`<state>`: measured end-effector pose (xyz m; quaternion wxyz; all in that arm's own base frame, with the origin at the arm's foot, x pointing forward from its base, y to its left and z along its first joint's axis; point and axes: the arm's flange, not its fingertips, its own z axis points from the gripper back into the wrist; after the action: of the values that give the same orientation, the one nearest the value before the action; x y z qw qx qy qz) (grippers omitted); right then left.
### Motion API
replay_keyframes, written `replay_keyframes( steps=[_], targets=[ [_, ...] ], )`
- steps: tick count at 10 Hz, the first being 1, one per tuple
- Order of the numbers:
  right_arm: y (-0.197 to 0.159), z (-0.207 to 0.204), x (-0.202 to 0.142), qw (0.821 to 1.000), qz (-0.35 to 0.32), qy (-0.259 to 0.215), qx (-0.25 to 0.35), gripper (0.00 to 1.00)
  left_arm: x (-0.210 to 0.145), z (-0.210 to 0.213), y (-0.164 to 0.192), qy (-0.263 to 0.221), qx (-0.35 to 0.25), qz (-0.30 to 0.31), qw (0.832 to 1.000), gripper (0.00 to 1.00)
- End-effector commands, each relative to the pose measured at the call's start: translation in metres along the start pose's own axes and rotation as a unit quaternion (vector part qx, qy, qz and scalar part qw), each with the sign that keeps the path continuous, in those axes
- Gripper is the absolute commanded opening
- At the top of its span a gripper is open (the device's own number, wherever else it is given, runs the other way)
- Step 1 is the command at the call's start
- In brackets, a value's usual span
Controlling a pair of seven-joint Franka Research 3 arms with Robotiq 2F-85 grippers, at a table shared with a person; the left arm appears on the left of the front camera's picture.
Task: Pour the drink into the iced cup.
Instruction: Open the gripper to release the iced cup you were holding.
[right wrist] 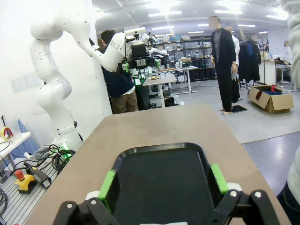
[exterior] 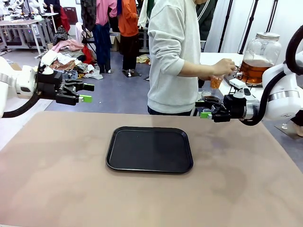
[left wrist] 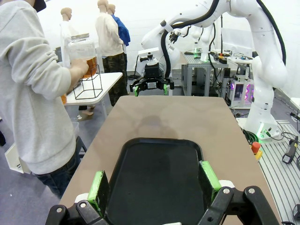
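Beyond the released right claw (exterior: 207, 109), a person fills a cup (exterior: 216, 82) from the jar (exterior: 258, 57), so both claws, left claw (exterior: 83, 92) released too, wait beside the tray (exterior: 149, 149).

My right gripper (right wrist: 161, 185) with jaws spread wide, green pads (right wrist: 107, 184) framing the black tray (right wrist: 159, 180) on the tan table (right wrist: 154, 124), my left gripper (right wrist: 139, 62) opposite, open.

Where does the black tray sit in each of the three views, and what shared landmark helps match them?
Front view: tray at table centre, between the two arms.
Left wrist view: tray at bottom centre, framed by the open left gripper.
Right wrist view: tray at bottom centre, framed by the open right gripper.
Shared landmark: the brown table.
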<state>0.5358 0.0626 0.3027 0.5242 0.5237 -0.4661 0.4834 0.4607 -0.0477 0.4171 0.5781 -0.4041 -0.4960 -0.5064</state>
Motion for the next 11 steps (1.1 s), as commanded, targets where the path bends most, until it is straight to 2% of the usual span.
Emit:
replay_keyframes(
  steps=[1, 11],
  targets=[
    [-0.0014, 0.0001, 0.0029, 1.0, 0.001, 0.0, 0.0, 1.0, 0.0011, 0.0006, -0.0008, 0.0, 0.0, -0.002, 1.0, 1.0],
    [-0.0014, 0.0001, 0.0029, 1.0, 0.001, 0.0, 0.0, 1.0, 0.0011, 0.0006, -0.0008, 0.0, 0.0, -0.002, 1.0, 1.0]
  ],
)
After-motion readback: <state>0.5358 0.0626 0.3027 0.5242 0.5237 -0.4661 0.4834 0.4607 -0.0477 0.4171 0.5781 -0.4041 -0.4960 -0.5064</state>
